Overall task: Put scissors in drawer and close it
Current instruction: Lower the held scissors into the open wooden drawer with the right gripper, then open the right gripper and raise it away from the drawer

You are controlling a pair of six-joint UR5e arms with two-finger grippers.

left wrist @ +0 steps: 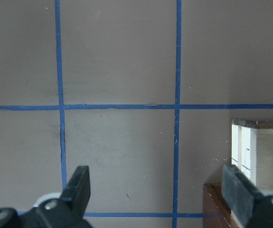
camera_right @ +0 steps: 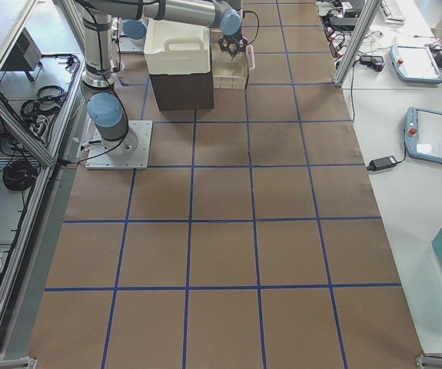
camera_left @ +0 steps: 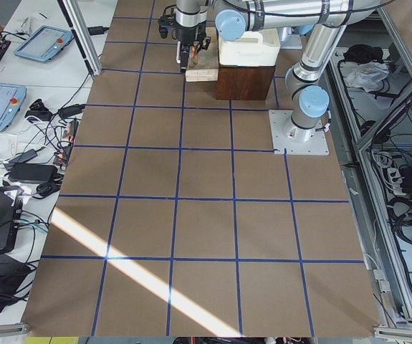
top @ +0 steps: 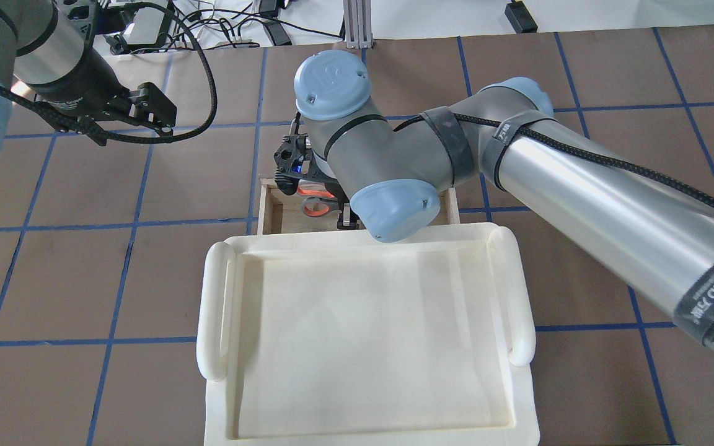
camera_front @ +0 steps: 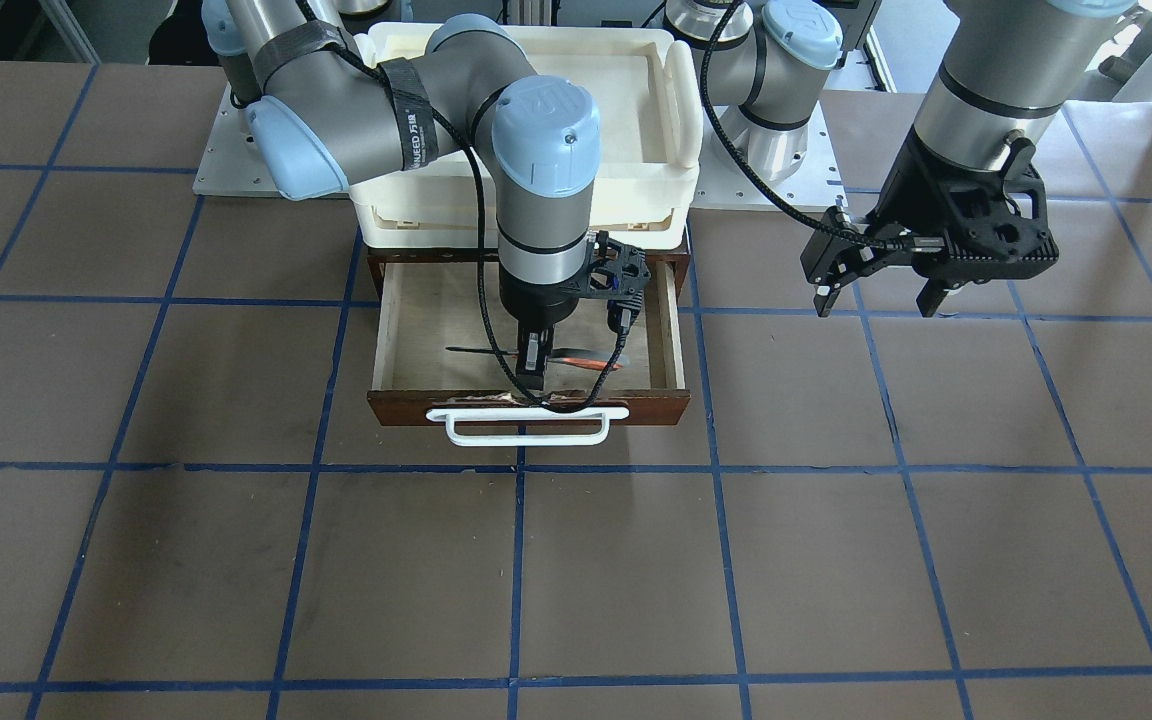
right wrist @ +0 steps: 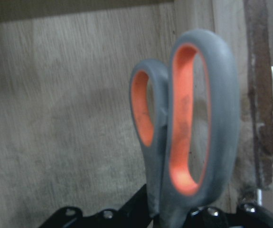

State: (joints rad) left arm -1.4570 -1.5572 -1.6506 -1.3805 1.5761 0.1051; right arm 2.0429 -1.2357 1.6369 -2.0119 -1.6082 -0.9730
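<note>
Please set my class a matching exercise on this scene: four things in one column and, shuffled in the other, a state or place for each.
Things:
1. scissors
2. drawer
3. tray
4. left gripper

States or places:
A. open and empty above the table
B. on top of the cabinet
C. pulled out
D. clamped in the right gripper

Pairs: 1-D, 2-C, 3-B, 4-A

Looking steeply down from the operators' edge onto the open drawer [camera_front: 418,335]. Forward and down from above the opposite edge, over the cream tray [top: 212,310]. Lengthwise from far beyond both short ends of the worktop [camera_left: 206,215]. Close in from the wrists: bare grid at left, scissors [right wrist: 224,109] inside the drawer at right. Overlapping on the drawer in all fixed views.
</note>
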